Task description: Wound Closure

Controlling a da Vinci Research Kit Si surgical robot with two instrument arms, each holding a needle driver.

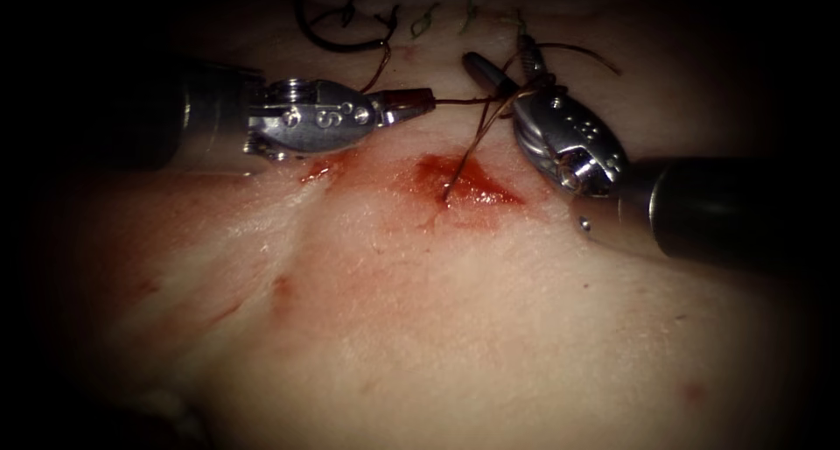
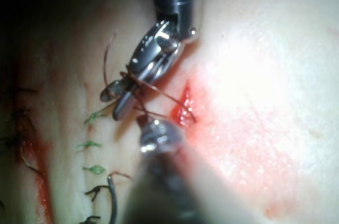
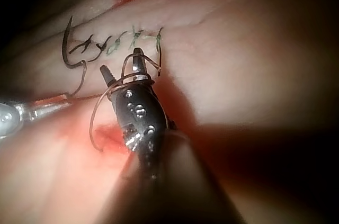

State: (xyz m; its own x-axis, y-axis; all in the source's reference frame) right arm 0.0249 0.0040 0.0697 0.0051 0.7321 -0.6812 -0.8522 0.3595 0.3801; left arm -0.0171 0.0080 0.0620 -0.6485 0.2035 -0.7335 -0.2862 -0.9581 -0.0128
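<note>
My left tool (image 1: pixel 423 101) comes in from the left, its jaws shut on the brown thread (image 1: pixel 457 101), which runs taut to the right. The right tool (image 1: pixel 501 58) stands over the cut's upper end with its jaws open; the thread is looped around them (image 3: pixel 123 78) and nothing is gripped between them. From there the thread drops into the tissue at the red cut (image 1: pixel 448 194). The curved needle (image 1: pixel 337 44) lies free on the tissue to the upper left, held by neither tool; it also appears in the wrist views (image 2: pixel 113 197) (image 3: pixel 67 49).
Several earlier stitches with green and dark thread ends (image 1: pixel 427 19) line the far part of the tissue (image 1: pixel 455 327). Red fluid (image 1: pixel 477 190) stains the cut and a patch under the left tool (image 1: pixel 319 168). A loose thread tail (image 1: pixel 588 52) curls off to the right.
</note>
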